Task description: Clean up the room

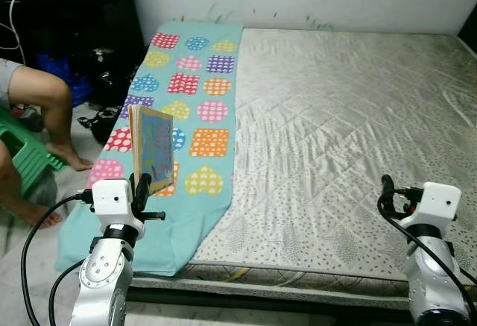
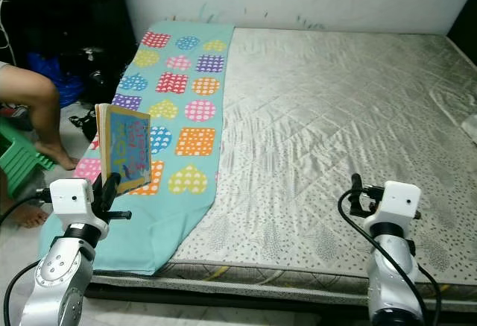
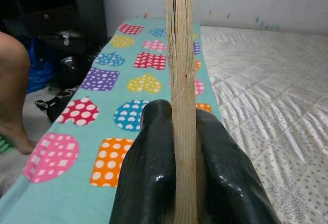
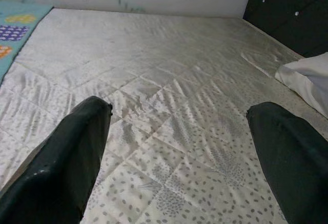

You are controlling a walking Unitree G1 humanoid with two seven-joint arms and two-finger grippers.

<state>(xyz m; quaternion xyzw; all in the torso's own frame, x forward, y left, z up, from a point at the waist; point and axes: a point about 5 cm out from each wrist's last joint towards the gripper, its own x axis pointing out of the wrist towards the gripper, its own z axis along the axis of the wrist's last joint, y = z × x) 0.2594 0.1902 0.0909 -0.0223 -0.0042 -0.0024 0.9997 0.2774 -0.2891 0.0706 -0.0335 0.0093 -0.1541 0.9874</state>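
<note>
Bed: wide mattress with a quilted silver-grey cover (image 1: 350, 139)
On it: teal blanket printed with coloured dotted shapes (image 1: 186, 117), along its left edge

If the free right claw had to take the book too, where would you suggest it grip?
Grip the book's upper edge, coming from the right, above the teal blanket. It stands upright, its bottom end pinched in the left claw, so the top is free. The right claw is open.

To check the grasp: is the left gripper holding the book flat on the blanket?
No, the left gripper clamps the book upright, above the blanket.
</note>
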